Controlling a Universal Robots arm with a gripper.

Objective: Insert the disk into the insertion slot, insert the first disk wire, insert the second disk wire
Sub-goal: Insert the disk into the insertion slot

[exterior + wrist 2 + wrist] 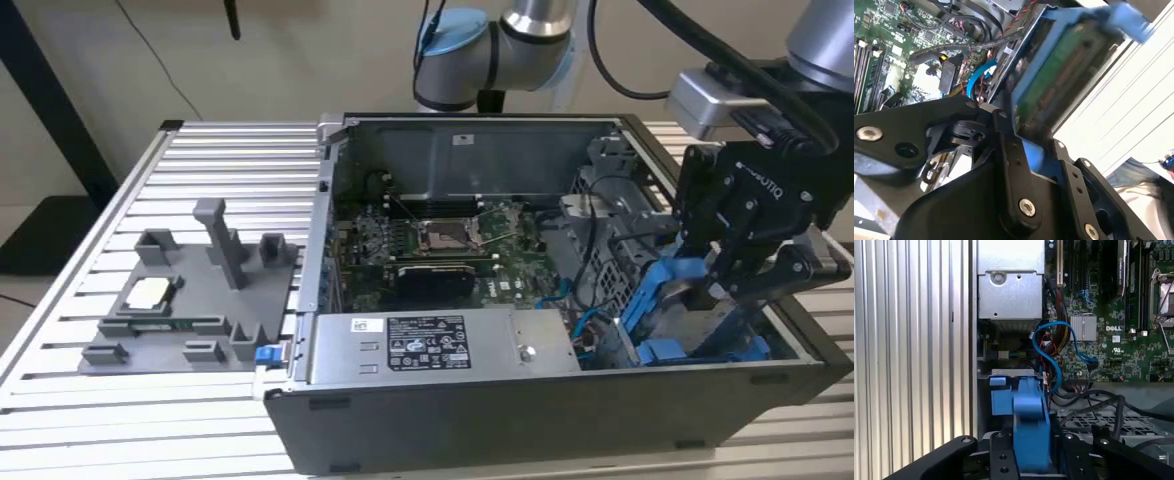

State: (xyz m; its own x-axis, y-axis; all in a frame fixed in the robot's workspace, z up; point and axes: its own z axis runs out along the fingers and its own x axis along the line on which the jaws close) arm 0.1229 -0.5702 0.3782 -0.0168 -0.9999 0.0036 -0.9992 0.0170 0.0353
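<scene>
The disk [663, 300], in its bright blue carrier, stands on edge in the case's front corner, on the exterior view's right. My gripper [731, 272] is part open above it. In the second wrist view the disk [1064, 75] shows its green circuit side inside the blue frame, and one black finger [1004, 150] lies against it. In the first wrist view the blue carrier [1026, 410] sits between my fingers [999, 457], with its far end at the grey metal rim of the insertion slot [1009, 372]. A loose blue disk wire [1051, 347] loops beside the slot.
The open computer case [534, 400] rests on a ribbed aluminium table [200, 150]. Inside it are the motherboard [441, 245] and a grey labelled power-supply box [427, 345]. A grey plastic fixture tray [187, 300] lies on the exterior view's left. Black cables [1094, 400] run near the slot.
</scene>
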